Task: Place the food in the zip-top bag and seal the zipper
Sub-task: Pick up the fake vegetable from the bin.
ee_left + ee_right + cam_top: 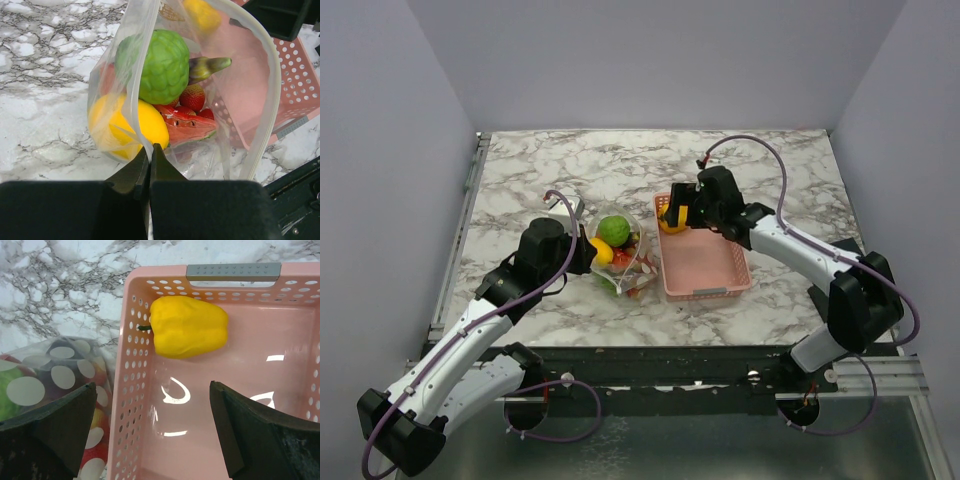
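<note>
While above the basket wall, right fingers wide.

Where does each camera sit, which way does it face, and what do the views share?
Top external: above and behind the arms, looking down on the marble table; left arm and right arm show.
Left wrist: mounted there, looks along the shut left gripper pinching the zip-top bag, green fruit inside.
Right wrist: mounted there, looks down into the pink basket at a yellow pepper, past the open right gripper.
Shared: zip-top bag and pink basket appear in all three.
</note>
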`<state>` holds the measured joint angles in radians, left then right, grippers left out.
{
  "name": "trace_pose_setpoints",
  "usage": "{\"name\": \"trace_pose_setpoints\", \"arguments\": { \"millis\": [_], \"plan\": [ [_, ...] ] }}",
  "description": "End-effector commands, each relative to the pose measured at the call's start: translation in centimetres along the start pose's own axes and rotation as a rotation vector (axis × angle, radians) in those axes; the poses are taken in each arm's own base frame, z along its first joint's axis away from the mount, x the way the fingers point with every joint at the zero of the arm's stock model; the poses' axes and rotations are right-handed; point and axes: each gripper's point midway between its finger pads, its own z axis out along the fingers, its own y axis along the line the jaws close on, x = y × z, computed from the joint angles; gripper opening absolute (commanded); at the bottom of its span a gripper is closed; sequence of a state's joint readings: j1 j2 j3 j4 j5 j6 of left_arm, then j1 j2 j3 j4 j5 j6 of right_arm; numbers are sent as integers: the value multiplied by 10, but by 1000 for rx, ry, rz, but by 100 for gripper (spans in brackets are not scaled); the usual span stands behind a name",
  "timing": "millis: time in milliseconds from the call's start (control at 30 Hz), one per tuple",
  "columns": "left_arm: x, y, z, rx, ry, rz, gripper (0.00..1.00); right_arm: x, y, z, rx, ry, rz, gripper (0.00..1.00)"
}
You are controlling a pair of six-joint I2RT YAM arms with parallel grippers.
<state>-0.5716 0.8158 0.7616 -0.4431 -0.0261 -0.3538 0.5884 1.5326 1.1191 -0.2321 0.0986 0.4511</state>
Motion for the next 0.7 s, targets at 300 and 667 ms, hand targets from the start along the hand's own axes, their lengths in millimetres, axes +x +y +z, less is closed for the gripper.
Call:
{"name": "trace_pose_setpoints", "arguments": {
  "millis": [300, 667],
  "plan": [
    [0, -4, 1, 27, 1, 15, 0, -6, -14, 43, 18, 21, 46, 100],
    [1, -4, 2, 25, 5, 16, 0, 2, -28, 69, 30, 64, 65, 100]
  ]
}}
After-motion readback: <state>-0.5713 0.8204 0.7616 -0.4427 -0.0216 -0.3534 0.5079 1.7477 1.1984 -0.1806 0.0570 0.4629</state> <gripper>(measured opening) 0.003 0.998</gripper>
